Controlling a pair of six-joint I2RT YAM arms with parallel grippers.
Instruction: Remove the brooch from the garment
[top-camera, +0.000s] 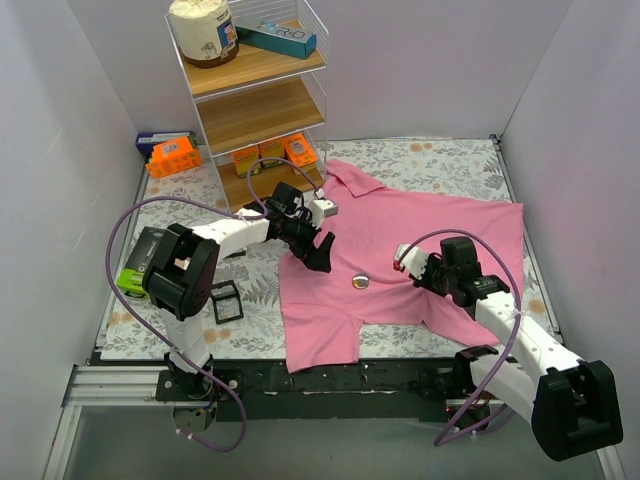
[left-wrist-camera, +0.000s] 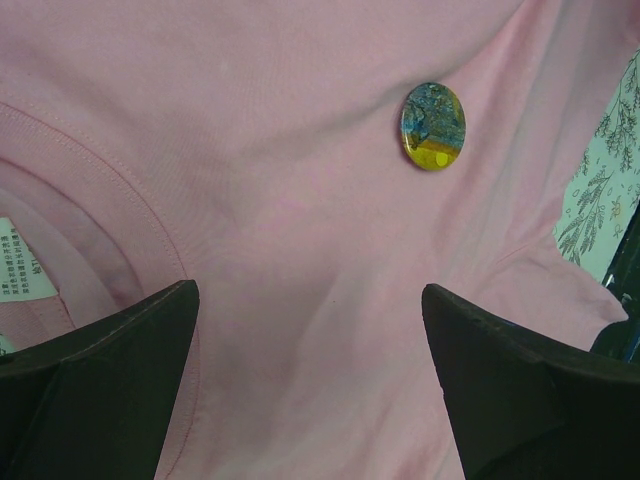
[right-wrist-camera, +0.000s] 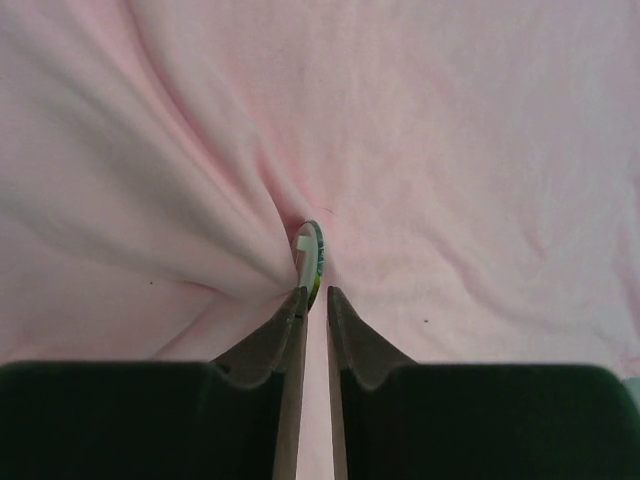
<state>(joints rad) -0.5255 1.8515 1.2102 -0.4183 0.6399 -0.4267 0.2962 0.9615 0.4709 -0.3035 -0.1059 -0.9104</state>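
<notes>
Overhead, the brooch (top-camera: 361, 282) lies flat, low on the garment (top-camera: 450, 225). Left wrist — left gripper (left-wrist-camera: 308, 288) gapes empty; I'd press the cloth beside the brooch. Right wrist — right gripper (right-wrist-camera: 316, 292) is shut short of the brooch's rim; I'd reach closer gently.

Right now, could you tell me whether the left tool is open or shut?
Open: the left tool has its fingers wide apart above the garment, holding nothing.

Bright, even light; soft shadows.
</notes>
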